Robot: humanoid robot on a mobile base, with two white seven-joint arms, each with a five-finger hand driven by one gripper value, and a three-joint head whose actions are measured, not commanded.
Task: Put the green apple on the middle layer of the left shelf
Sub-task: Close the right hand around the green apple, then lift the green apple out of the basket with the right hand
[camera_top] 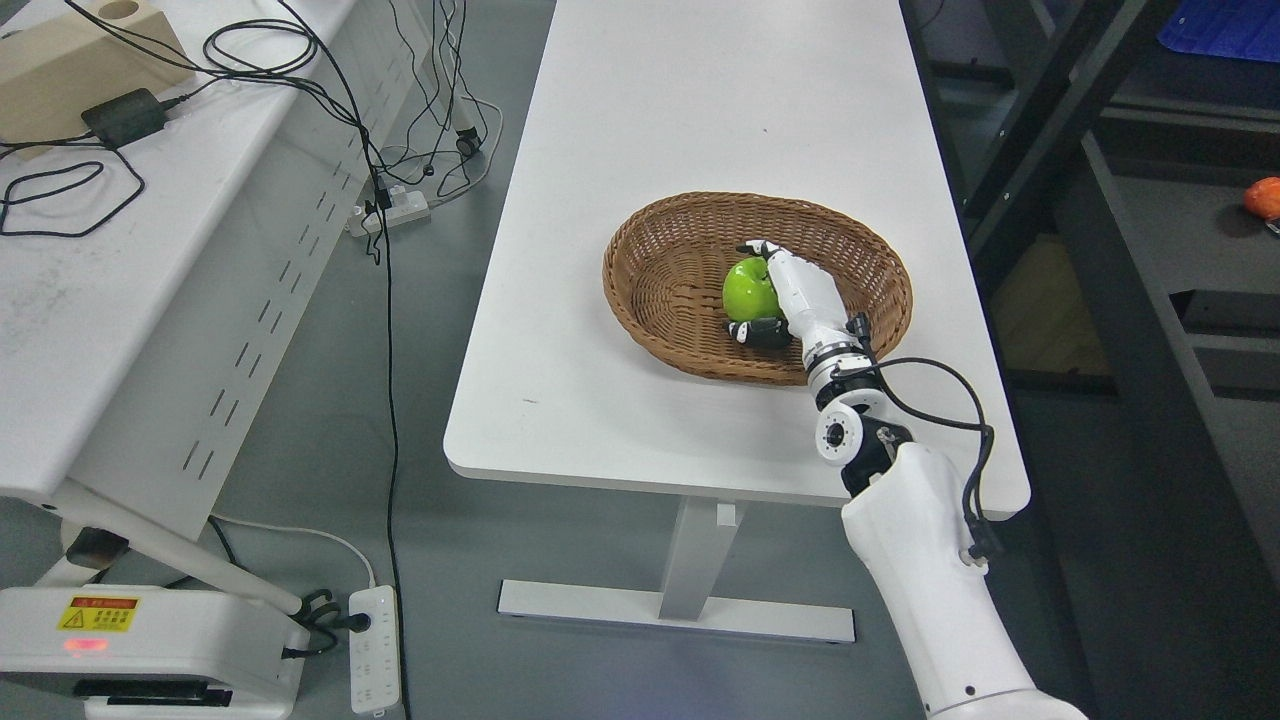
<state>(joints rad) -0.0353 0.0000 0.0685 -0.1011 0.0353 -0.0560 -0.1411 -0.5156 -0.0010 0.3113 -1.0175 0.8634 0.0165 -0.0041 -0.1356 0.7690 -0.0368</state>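
A green apple (pixel 750 288) lies in a brown wicker basket (pixel 660 250) on a white table (pixel 620 380). My right arm comes in from the lower right and reaches into the basket. My right hand (pixel 747 290) is closed around the apple from its right side, with fingers (pixel 757 247) over the far side and the thumb (pixel 752 332) on the near side. The apple rests low in the basket. The left arm is not in view.
A dark metal shelf (pixel 1150 250) stands to the right of the table, with an orange object (pixel 1264 198) on one level. A white desk (pixel 120 250) with cables and a cardboard box (pixel 70 60) stands at left. Power strips (pixel 375 650) lie on the grey floor.
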